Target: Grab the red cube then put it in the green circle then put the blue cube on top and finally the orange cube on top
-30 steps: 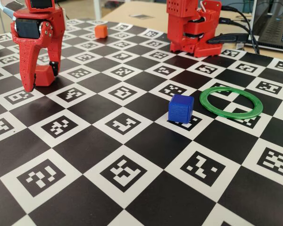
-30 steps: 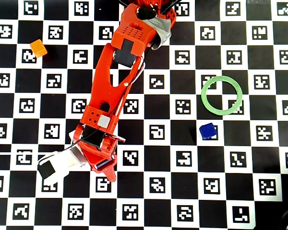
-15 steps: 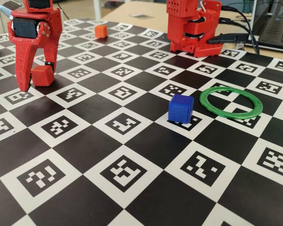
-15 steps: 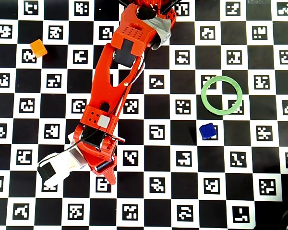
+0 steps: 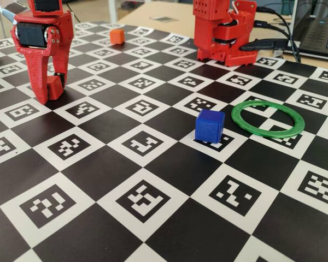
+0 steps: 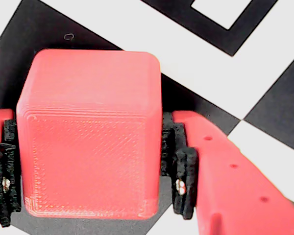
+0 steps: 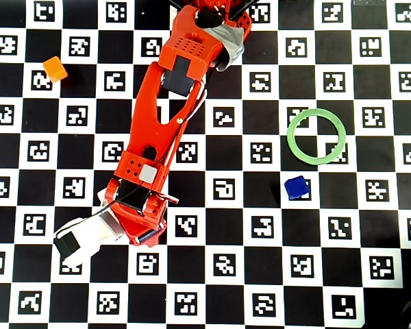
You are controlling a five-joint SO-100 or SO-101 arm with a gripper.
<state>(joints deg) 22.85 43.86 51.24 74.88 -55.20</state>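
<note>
Now clamped on the red cube [image 6: 88, 132], end effector [image 5: 49, 90] at frame's upper left, narrower than before; ready for lifting.

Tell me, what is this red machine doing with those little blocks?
The arm's gripper has closed on the red cube, its black pads against two opposite sides. The blue cube sits on the checkered board beside the empty green circle, and the orange cube waits far off. Nothing is stacked yet.
</note>
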